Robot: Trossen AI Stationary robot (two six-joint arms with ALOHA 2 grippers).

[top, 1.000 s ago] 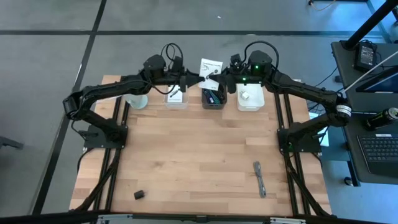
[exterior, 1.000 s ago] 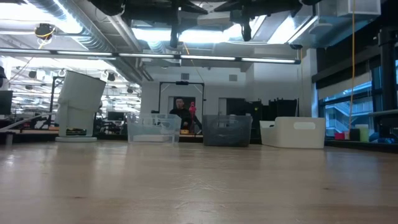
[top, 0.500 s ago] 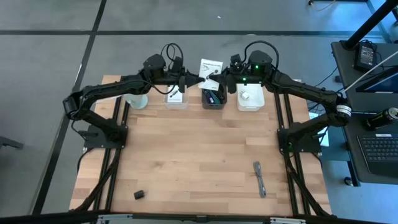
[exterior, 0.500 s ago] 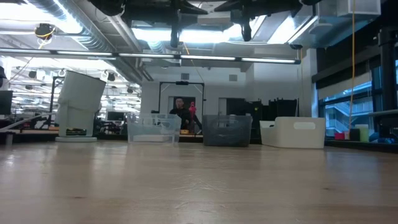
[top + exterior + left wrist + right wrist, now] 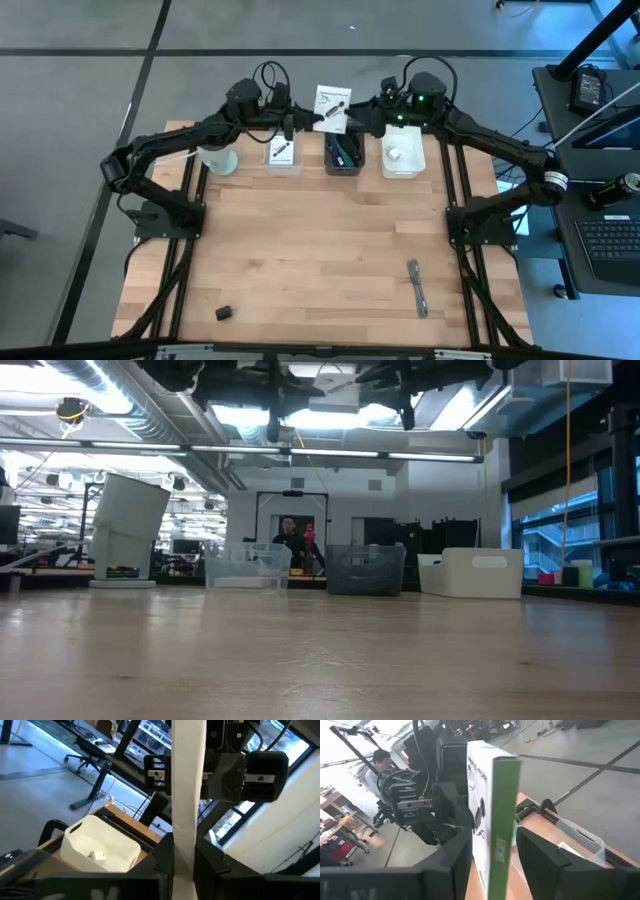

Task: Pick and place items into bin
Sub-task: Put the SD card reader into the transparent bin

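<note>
Overhead, both arms meet above the far row of bins on the counter [image 5: 320, 250]. A white printed packet [image 5: 333, 106] hangs between them, over the dark bin [image 5: 344, 155]. The left hand [image 5: 296, 122] pinches one edge; the right hand [image 5: 366, 117] brackets the opposite edge, fingers parted. Thin, light and fairly stiff, the packet is likely best held edge-on.

Overhead, table-level, two wrist views facing each other
</note>
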